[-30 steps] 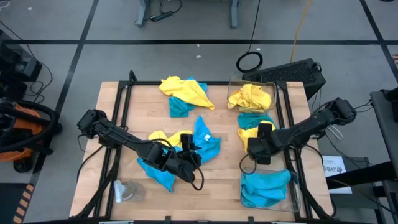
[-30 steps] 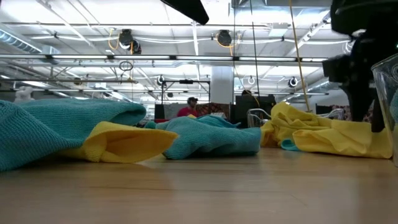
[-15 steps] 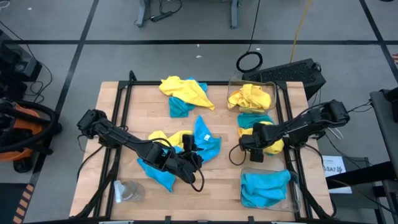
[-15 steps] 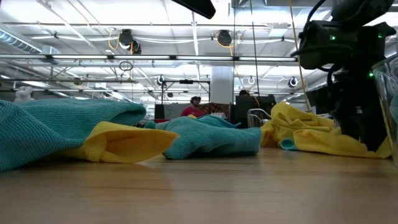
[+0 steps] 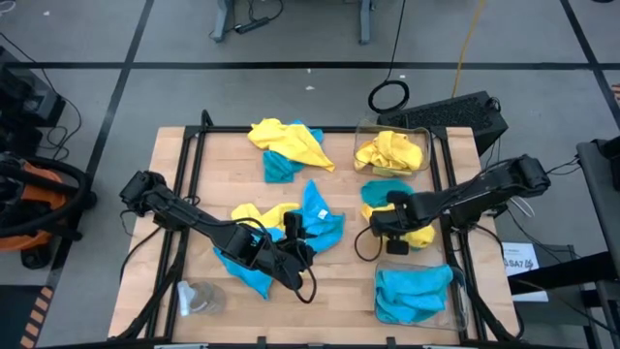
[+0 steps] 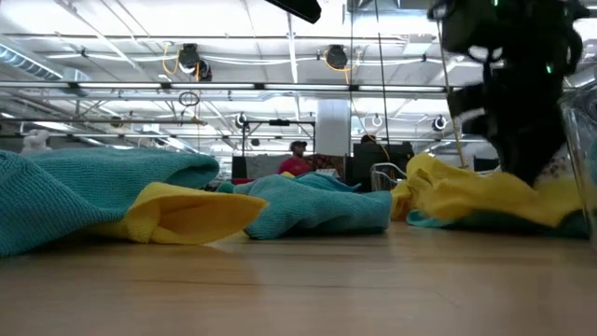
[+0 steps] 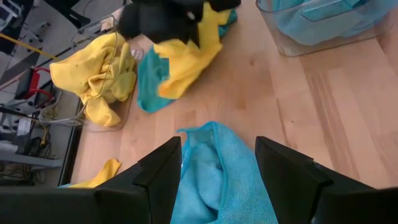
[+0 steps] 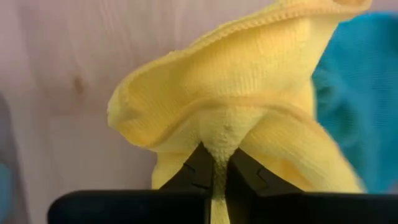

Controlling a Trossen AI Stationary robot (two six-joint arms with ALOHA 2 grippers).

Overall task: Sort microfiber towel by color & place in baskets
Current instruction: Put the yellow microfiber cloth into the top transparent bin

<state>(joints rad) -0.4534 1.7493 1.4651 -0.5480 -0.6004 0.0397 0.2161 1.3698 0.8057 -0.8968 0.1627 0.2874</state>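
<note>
right end effector (image 8: 214, 171) pinching yellow towel (image 8: 249, 112), blue towel (image 8: 357, 99) beside

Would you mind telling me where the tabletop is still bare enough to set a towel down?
Bare wood lies at the far left corner beside the yellow-and-blue heap, and along the near edge between the clear round object and the blue-towel basket. The middle and right side are crowded.

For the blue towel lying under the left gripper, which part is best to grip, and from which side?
Probably the raised fold of the blue towel, taken from straight above. In the left wrist view that ridge stands up between the open fingers of the left gripper, so closing there should pinch it. The flatter edges offer less to hold.
</note>
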